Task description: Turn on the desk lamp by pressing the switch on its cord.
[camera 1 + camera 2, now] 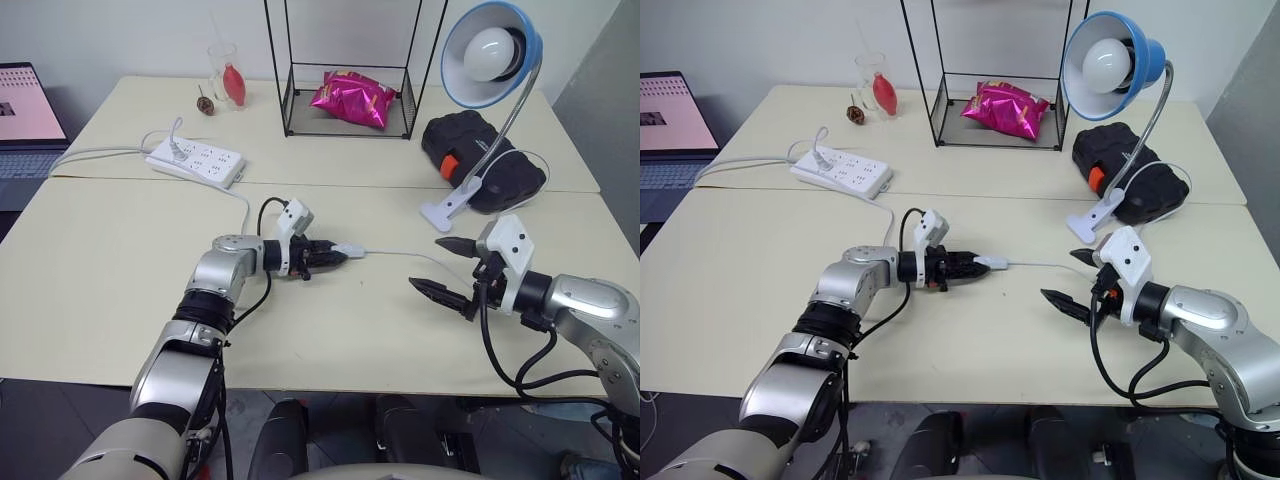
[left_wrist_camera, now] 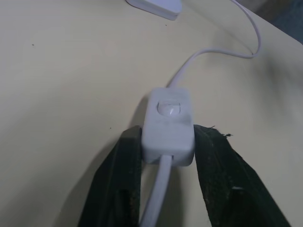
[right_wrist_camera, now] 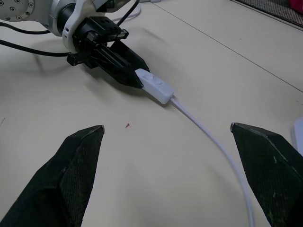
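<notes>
- Lamp [image 1: 492,52], upper right of frame, bulb unlit; shade faces down-left.
- R gripper [image 1: 452,268], lower right, fingers spread wide, empty, near cord [image 1: 400,253].
- L gripper [image 1: 328,255], mid-frame, fingers clamped on switch [image 1: 349,250] sides.
- Switch lies flat, long axis along cord, rocker up; judged best: hold steady w/ L, press rocker squarely w/ one R fingertip.

We are in an office-like lab: pale worktop [image 1: 120,300], open laptop [image 1: 25,120] at nine o'clock, white power strip [image 1: 197,162] at eleven, black wire rack [image 1: 350,70] at twelve.
</notes>
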